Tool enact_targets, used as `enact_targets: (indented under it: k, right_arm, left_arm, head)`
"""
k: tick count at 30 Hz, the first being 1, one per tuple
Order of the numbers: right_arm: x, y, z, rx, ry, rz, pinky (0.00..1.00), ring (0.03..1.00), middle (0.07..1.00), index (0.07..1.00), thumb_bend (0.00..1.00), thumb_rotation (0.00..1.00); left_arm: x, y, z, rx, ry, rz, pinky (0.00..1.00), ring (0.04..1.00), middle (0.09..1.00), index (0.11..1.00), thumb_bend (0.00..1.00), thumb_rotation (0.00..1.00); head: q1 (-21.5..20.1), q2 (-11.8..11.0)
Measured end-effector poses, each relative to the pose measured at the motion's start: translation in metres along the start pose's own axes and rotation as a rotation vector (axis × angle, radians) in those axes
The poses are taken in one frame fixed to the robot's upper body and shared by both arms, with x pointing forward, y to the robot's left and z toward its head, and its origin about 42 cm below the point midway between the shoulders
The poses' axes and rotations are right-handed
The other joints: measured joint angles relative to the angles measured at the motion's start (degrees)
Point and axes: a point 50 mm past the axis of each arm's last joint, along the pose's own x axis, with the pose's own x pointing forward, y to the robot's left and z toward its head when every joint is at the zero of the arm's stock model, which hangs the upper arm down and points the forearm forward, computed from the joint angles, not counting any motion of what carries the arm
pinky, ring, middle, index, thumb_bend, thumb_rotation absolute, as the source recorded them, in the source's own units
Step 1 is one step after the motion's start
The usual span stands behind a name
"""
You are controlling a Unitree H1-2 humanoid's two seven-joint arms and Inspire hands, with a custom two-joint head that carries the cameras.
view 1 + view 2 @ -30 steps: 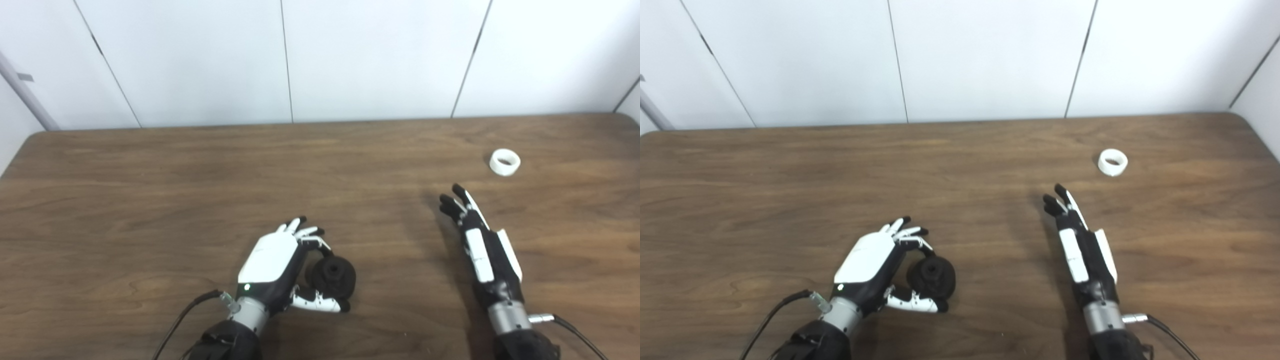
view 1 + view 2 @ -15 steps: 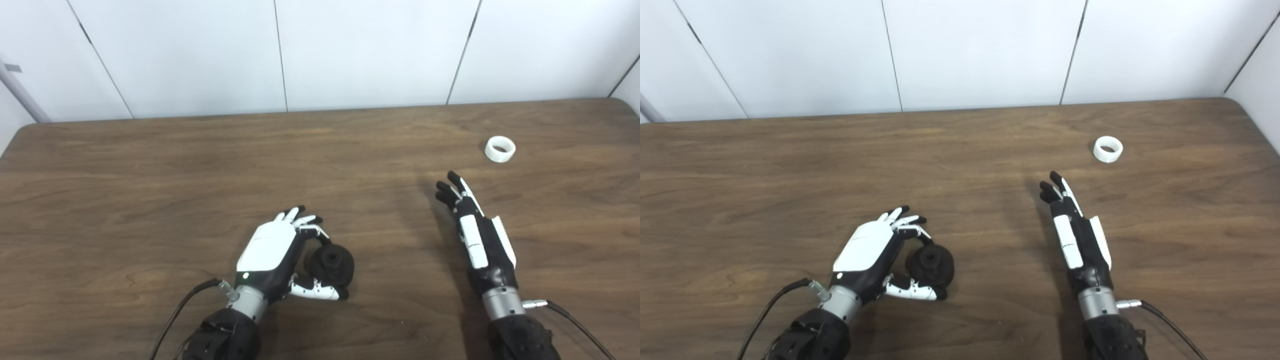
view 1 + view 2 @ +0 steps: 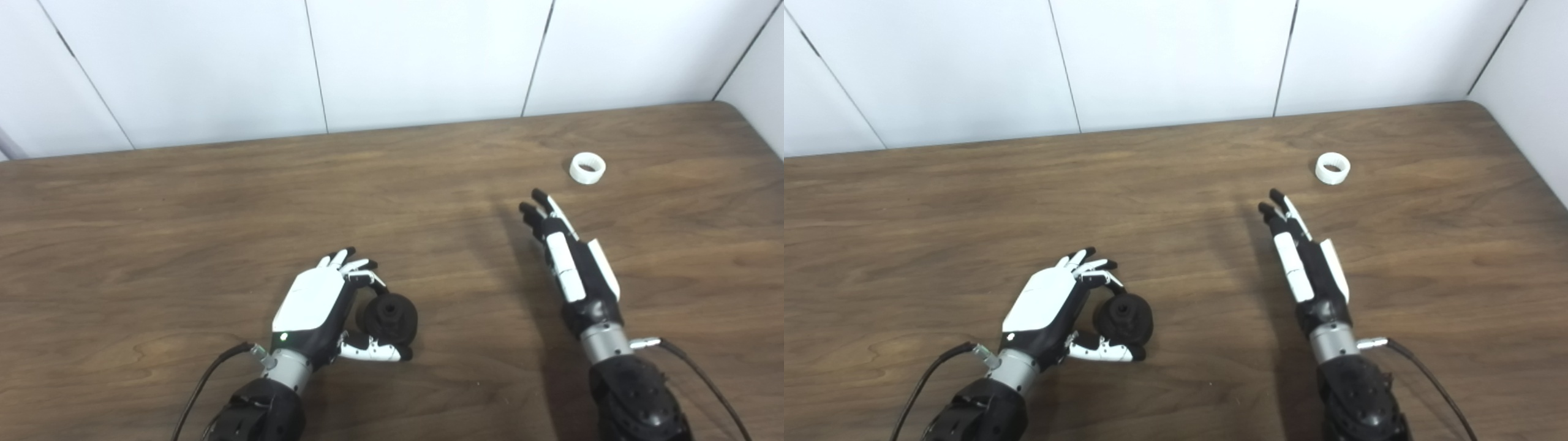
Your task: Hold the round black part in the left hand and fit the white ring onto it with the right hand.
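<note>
Just beyond the right hand's [image 3: 572, 257] fingertips [image 3: 531, 202], white ring [image 3: 587, 168].

A dark brown wood-grain worktop [image 3: 184, 202] fills most of the view, its far edge running from 9 o'clock to 3 o'clock with a rounded corner at 2 o'clock. Behind it, at 12 o'clock, stands a white panelled wall [image 3: 422, 55] split by thin dark seams. The light is even and soft.
</note>
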Motion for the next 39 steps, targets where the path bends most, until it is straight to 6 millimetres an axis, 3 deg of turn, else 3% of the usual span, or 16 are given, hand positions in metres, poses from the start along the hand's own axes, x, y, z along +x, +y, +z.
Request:
enact_targets:
  k: [6, 12, 19, 27, 33, 39]
  right_arm:
    - [0.024, -0.028, 0.025, -0.191, -0.041, -0.07, 0.88, 0.882, 0.865, 0.86, 0.54, 0.64]
    - [0.044, -0.047, 0.049, -0.328, -0.053, -0.111, 0.87, 0.889, 0.887, 0.851, 0.6, 0.54]
    - [0.071, -0.061, 0.07, -0.458, -0.091, -0.144, 0.81, 0.847, 0.845, 0.803, 0.68, 0.41]
    - [0.105, -0.087, 0.074, -0.797, -0.068, -0.109, 0.89, 0.944, 0.922, 0.801, 0.71, 0.34]
    - [0.127, -0.099, 0.069, -0.898, -0.004, -0.113, 0.84, 0.962, 0.939, 0.767, 0.79, 0.26]
    - [0.151, -0.113, 0.053, -0.955, 0.107, -0.093, 0.9, 0.985, 0.959, 0.765, 0.82, 0.25]
  left_arm:
    - [0.0, 0.001, -0.002, 0.002, 0.002, 0.002, 1.0, 0.984, 0.861, 0.484, 0.52, 0.06]
    - [-0.001, 0.002, -0.003, 0.0, -0.002, 0.005, 1.0, 0.977, 0.851, 0.483, 0.52, 0.05]
    - [-0.002, 0.004, -0.009, 0.001, -0.017, 0.002, 1.0, 0.978, 0.849, 0.483, 0.52, 0.06]
    - [-0.002, 0.005, -0.013, -0.003, -0.025, 0.001, 1.0, 0.968, 0.843, 0.483, 0.52, 0.05]
    - [-0.004, 0.005, -0.015, -0.003, -0.021, 0.006, 1.0, 0.965, 0.844, 0.483, 0.52, 0.05]
    - [-0.004, 0.006, -0.016, -0.004, -0.02, 0.006, 1.0, 0.964, 0.842, 0.483, 0.52, 0.05]
  head:
    - [-2.0, 0.1]
    - [-4.7, 0.2]
    - [-7.4, -0.5]
    - [-8.4, -1.3]
    - [-8.8, -1.6]
    - [-9.5, -2.1]
